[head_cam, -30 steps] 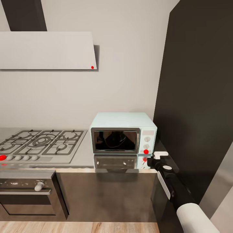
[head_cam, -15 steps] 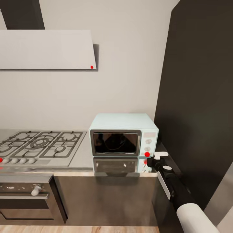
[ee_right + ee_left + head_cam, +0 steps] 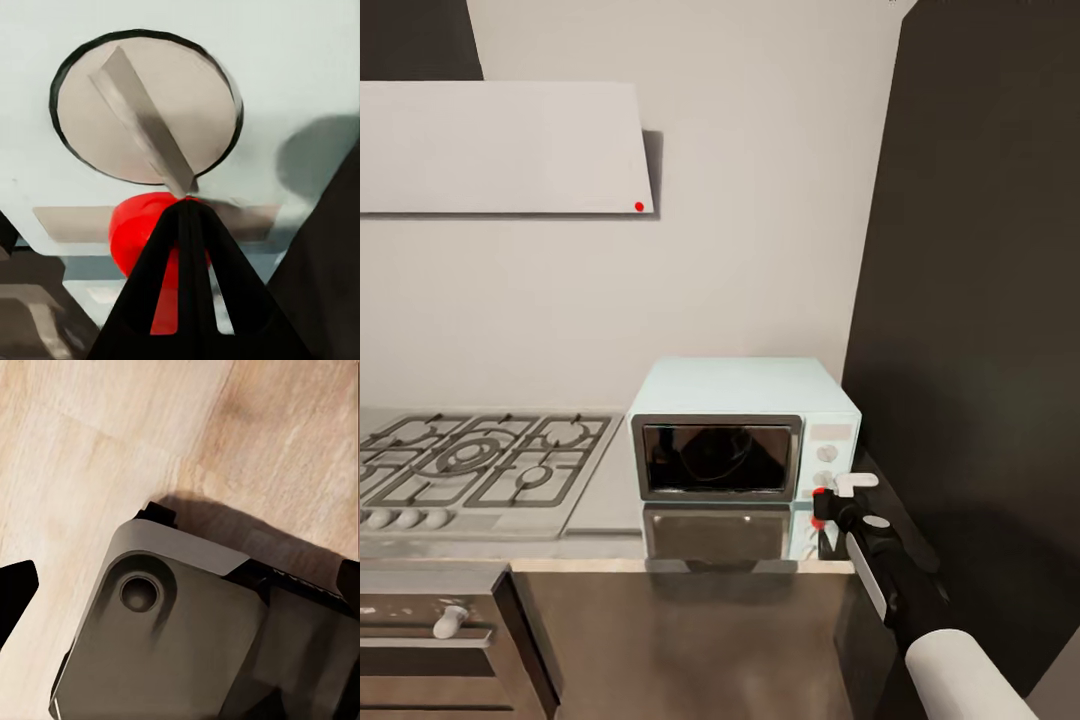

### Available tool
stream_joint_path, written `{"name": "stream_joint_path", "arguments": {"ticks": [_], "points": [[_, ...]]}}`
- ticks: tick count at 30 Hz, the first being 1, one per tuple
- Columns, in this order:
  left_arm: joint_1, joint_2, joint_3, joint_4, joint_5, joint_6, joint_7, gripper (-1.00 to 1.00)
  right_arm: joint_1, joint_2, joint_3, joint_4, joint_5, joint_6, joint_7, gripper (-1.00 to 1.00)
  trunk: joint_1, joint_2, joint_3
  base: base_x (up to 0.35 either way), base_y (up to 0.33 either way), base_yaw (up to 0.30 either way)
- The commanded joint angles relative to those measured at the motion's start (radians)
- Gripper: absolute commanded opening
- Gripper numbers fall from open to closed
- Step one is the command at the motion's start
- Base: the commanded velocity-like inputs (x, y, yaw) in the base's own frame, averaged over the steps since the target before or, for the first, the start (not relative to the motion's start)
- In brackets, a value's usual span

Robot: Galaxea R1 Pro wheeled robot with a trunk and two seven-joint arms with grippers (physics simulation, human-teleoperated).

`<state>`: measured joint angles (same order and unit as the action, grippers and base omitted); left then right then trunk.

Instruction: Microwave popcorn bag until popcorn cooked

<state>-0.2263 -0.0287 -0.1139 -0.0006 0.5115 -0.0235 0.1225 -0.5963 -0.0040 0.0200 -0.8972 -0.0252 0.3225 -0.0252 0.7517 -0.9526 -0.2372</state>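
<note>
The pale mint-blue microwave (image 3: 745, 400) stands on the grey countertop (image 3: 610, 500) with its dark glass door closed. My right gripper (image 3: 820, 500) is at the lower right corner of its control panel. In the right wrist view the gripper (image 3: 187, 217) is shut, its joined black tips touching the red dot (image 3: 139, 225) just beside a round knob (image 3: 142, 112). My left gripper (image 3: 182, 589) is open and hangs over the wooden floor (image 3: 112, 435) and the robot's grey base (image 3: 165, 645). The popcorn bag and popcorn are out of view; I cannot make out anything behind the dark glass.
A gas hob (image 3: 470, 460) lies left of the microwave, with a steel oven (image 3: 430, 630) below it and a range hood (image 3: 500, 150) above. A tall dark cabinet (image 3: 980, 350) stands close on the microwave's right.
The head view has shifted, so the microwave looks lower and nearer. My right gripper has moved up to the microwave's red dot, which it now partly covers.
</note>
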Motion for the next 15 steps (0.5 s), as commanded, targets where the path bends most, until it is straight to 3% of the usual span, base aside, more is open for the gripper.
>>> {"name": "stream_joint_path", "arguments": {"ticks": [1,12,15], "points": [[-0.001,0.0,-0.009,0.001,0.009,-0.003,0.003,1.0,-0.002,0.0,0.002,0.014,-0.001,0.005,-0.003,-1.0,0.001,0.0,-0.001,0.136,0.0,0.0],[-0.001,0.0,-0.009,0.001,0.008,-0.003,0.002,1.0,-0.002,-0.001,0.002,0.04,0.0,-0.002,-0.002,-1.0,0.001,0.0,-0.001,0.026,0.0,0.0],[-0.001,-0.001,-0.009,0.001,0.008,-0.004,0.003,1.0,-0.002,-0.001,0.002,0.04,0.002,0.001,-0.003,-1.0,0.001,0.0,-0.001,-0.218,0.0,0.0]]}}
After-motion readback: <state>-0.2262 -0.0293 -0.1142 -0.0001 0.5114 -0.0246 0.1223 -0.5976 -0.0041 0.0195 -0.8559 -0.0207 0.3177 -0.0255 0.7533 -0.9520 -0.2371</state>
